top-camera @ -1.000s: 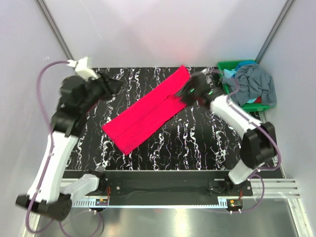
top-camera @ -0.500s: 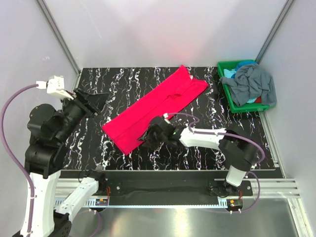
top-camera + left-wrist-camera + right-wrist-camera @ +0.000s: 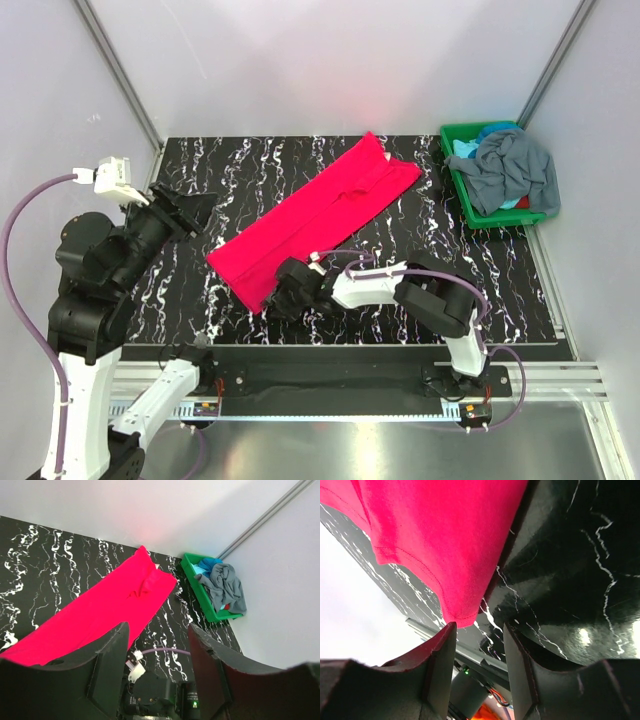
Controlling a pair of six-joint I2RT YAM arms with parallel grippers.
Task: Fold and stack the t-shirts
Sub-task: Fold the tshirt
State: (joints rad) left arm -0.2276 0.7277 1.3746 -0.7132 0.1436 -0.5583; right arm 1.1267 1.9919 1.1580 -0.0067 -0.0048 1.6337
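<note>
The magenta t-shirt lies folded into a long strip, running diagonally from the table's near left to its far right; it also shows in the left wrist view and the right wrist view. The grey-blue t-shirt lies heaped over the green bin, with a bit of teal-blue cloth under it. My right gripper is open and low at the strip's near corner; that corner lies flat on the table just beyond the fingers. My left gripper is open and empty, raised at the left.
The green plastic bin stands at the table's far right corner. Grey walls close the back and both sides. The black marbled table ends in a metal rail near the arm bases.
My right gripper has swept from the strip's far end by the bin to its near left corner. My left arm pulled back to the left and now holds still.
</note>
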